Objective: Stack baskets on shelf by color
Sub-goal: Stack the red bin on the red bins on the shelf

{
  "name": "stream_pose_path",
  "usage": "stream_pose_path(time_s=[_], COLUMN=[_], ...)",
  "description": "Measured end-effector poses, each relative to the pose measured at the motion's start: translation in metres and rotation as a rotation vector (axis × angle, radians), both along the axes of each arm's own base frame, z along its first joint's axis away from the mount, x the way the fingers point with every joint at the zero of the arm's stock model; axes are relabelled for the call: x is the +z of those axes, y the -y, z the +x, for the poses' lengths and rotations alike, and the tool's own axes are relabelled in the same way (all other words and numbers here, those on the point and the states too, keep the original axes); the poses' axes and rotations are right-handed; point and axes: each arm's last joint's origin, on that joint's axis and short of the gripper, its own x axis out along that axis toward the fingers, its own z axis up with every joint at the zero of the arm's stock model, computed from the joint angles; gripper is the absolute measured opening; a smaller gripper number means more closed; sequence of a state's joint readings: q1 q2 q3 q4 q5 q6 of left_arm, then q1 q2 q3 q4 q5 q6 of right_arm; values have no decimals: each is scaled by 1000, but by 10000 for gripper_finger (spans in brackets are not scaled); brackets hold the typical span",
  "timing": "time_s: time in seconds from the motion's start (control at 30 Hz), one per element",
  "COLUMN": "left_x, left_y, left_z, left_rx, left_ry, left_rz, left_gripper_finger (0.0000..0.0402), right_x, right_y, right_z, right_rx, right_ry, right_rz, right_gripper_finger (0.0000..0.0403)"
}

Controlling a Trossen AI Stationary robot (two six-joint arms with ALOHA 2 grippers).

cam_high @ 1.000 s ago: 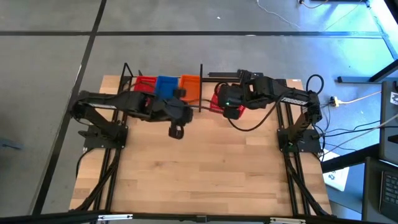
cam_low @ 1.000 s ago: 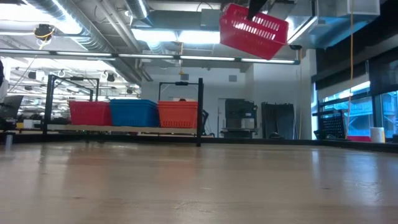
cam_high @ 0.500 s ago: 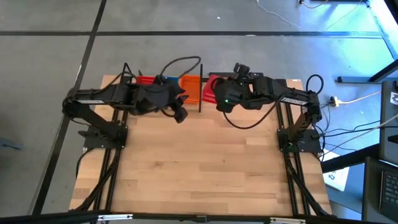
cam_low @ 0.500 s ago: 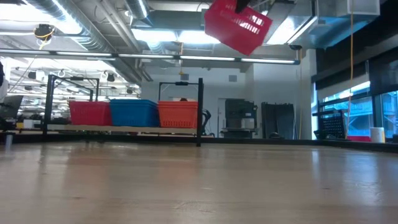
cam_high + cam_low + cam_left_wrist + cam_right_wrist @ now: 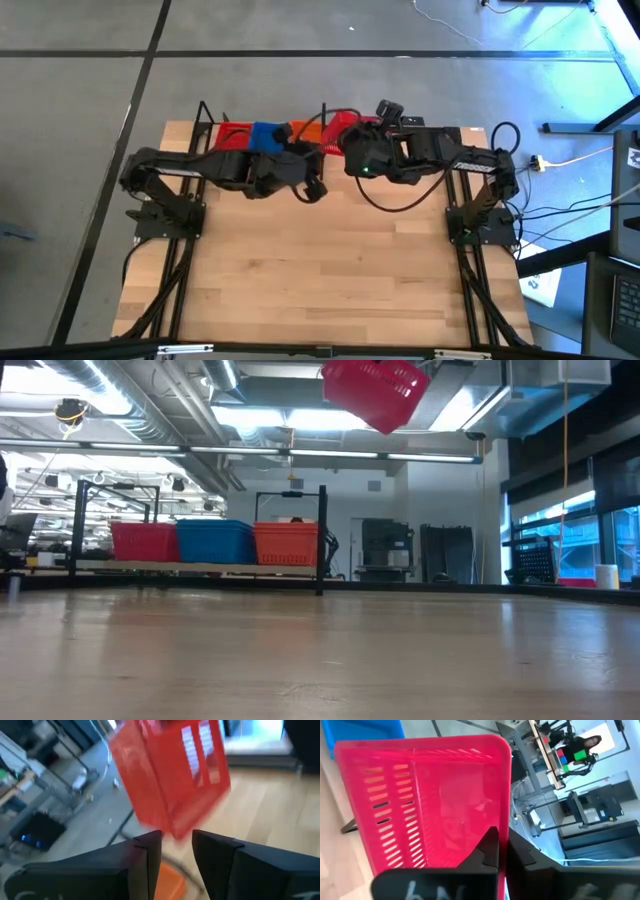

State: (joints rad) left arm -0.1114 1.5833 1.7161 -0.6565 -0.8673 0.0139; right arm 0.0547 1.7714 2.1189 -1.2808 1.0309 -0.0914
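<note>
Right gripper (image 5: pixel 352 150) clamped on a red basket (image 5: pixel 374 392), high above the shelf's (image 5: pixel 200 567) right end.
Left gripper (image 5: pixel 176 851), slightly open and empty, hovers close; the tilted basket could clip it or the post.

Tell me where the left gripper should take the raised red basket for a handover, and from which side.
Take the free rim opposite the wall the right gripper pinches. The red basket hangs tilted in the air, so the left gripper, open just below it, could come from beneath, one finger inside the thin mesh wall and one outside.
</note>
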Motion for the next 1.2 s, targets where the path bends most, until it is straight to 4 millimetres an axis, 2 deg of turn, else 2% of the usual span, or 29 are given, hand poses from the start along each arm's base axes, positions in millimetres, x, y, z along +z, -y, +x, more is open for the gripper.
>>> stream_pose_path(time_s=[0.3,0.9,1.2], left_x=[4,7,7], left_y=[0,-31,-37], left_z=[7,10,10], left_rx=[-35,-17,-23], left_ry=[26,71,75], left_rz=[34,-5,-19], left_gripper_finger=[102,102,90], right_x=[1,2,3], right_y=[-10,-17,-18], right_z=[0,2,3], right_rx=[25,47,49], right_ry=[-13,19,27], right_rz=[-28,-25,-22], right_gripper_finger=[1,1,0])
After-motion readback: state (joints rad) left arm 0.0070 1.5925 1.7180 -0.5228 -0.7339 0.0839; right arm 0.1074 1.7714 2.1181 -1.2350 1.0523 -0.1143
